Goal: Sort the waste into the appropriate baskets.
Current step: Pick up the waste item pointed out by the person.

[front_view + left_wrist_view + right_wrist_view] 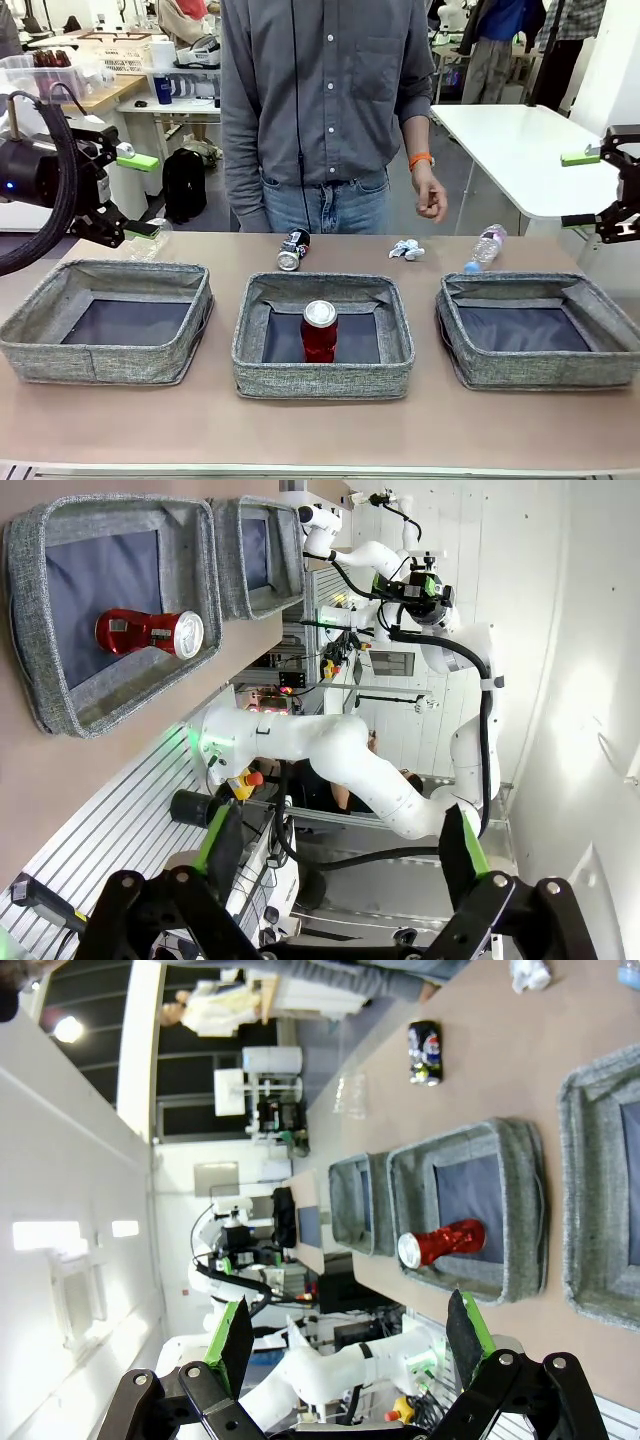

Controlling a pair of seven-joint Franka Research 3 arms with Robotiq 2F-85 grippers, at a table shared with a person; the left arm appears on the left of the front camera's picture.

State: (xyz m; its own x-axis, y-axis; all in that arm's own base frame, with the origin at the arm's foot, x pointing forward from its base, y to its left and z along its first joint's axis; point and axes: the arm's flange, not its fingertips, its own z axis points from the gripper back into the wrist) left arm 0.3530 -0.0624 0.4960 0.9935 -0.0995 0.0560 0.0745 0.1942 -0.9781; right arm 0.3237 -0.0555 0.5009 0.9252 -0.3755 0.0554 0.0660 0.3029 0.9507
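Currently both arms are held clear of the work. The left gripper (pixel 140 195) hangs above the left end of the table (pixel 320 430), past the far corner of the left basket (pixel 100 272). Its green-padded fingers stand spread wide with nothing between them, and in its wrist view the left gripper (pixel 338 845) shows the same gap. The right gripper (pixel 580 190) hangs off the right end, beyond the right basket (pixel 540 285). Its jaws are likewise spread and empty, and the right gripper (pixel 345 1335) looks the same through its own camera.

The three grey baskets sit in a row along the near side, apart from one another. The red soda can (pixel 320 330) stands upright inside the middle basket (pixel 320 283), on the dark floor toward the near wall.

Other waste lies on the bare table beyond the baskets. Bearings take the red soda can as dial centre, with the person (pixel 320 100) at twelve.
- **Eleven o'clock:** the dark can (pixel 292 250) lies on its side, just past the middle basket's far rim.
- **One o'clock:** the crumpled paper wad (pixel 406 249).
- **Two o'clock:** the clear plastic bottle (pixel 487 246) lies on its side, near the right basket's far rim.
- **Roughly ten o'clock:** the clear plastic cup (pixel 350 1095) sits beyond the left basket. It is faint from the front, and I cannot tell whether it is upright or tipped.

The person stands at the far edge, with one hand (pixel 430 195) hanging loosely curled in the air above the paper wad.
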